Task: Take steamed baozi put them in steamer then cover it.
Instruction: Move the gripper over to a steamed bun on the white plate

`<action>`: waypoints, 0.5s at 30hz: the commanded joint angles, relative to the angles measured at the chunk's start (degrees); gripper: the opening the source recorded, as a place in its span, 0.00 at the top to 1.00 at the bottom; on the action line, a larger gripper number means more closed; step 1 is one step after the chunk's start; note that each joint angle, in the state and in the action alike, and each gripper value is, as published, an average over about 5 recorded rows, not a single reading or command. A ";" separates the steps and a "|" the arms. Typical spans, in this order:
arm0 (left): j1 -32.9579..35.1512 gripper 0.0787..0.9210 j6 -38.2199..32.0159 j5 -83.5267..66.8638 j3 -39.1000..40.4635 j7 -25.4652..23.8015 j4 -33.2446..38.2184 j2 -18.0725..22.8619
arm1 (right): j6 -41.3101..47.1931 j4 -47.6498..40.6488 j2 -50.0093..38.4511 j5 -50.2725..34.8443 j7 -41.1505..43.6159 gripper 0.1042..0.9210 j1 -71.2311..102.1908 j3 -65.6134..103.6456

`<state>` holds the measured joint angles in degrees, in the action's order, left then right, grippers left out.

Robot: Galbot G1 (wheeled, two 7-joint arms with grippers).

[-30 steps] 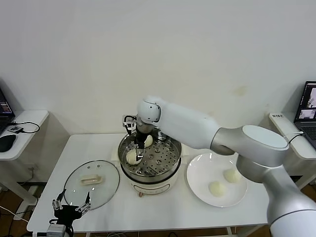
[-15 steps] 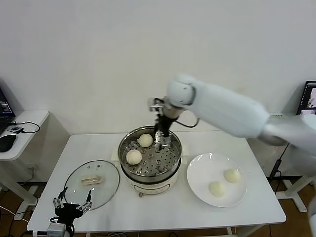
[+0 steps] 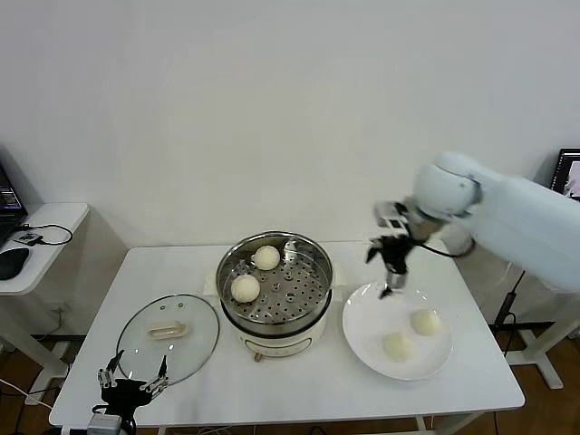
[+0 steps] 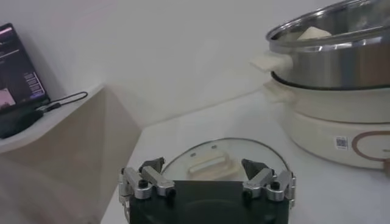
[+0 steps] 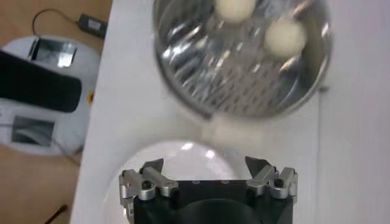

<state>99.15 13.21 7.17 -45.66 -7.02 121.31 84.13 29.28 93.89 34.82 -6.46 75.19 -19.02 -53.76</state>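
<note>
Two steamed baozi (image 3: 255, 273) sit on the perforated tray inside the steamer (image 3: 313, 313), well to the left of the right hand (image 3: 391, 268) and lower than it; the right wrist view shows the same pair beyond the hand's spread fingertips. Two more baozi (image 3: 411, 333) lie on the white plate (image 3: 364, 319), below the right hand and slightly nearer the robot. The right hand hangs above the plate's far rim, fingers pointing down, spread wide and holding nothing. The cover (image 3: 169, 337) lies flat on the counter (image 3: 299, 385), handle up, to the left of the steamer and just beyond the left hand (image 3: 132, 387). The left hand waits low at the counter's near edge, its fingers likewise spread and empty, pointing toward the cover. From the left wrist view the steamer's cream base stands past the cover, off to one side of the hand.
</note>
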 commanded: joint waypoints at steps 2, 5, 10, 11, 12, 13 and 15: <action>0.84 0.12 -0.02 0.21 0.00 0.02 -0.32 0.15 | -2.15 3.42 -9.14 9.94 0.52 0.12 21.05 11.30; 1.26 0.12 -0.04 0.38 -0.04 0.10 -0.25 0.29 | -2.70 1.70 -7.44 12.27 -0.06 0.12 25.44 14.26; 1.18 0.12 -0.02 1.09 -0.02 0.12 -0.79 0.73 | -3.47 -1.59 -3.94 15.15 -0.81 0.12 28.17 16.02; 1.15 0.12 -0.01 1.18 0.02 0.11 -0.89 0.80 | -3.73 -2.40 -3.22 15.64 -0.83 0.12 28.38 15.96; 1.11 0.12 -0.01 1.25 0.06 0.09 -1.00 0.87 | -3.97 -3.08 -2.59 15.99 -0.85 0.12 28.48 15.83; 1.07 0.12 -0.01 1.31 0.09 0.08 -1.14 0.91 | -4.17 -3.76 -1.94 16.22 -0.95 0.12 28.57 15.68; 0.94 0.12 -0.01 1.43 0.11 0.06 -1.46 0.96 | -4.33 -4.86 -0.79 16.48 -1.24 0.12 28.80 15.58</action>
<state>99.89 13.18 8.38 -45.60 -6.92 120.23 85.08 26.19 91.65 32.78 5.59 74.21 2.54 -42.03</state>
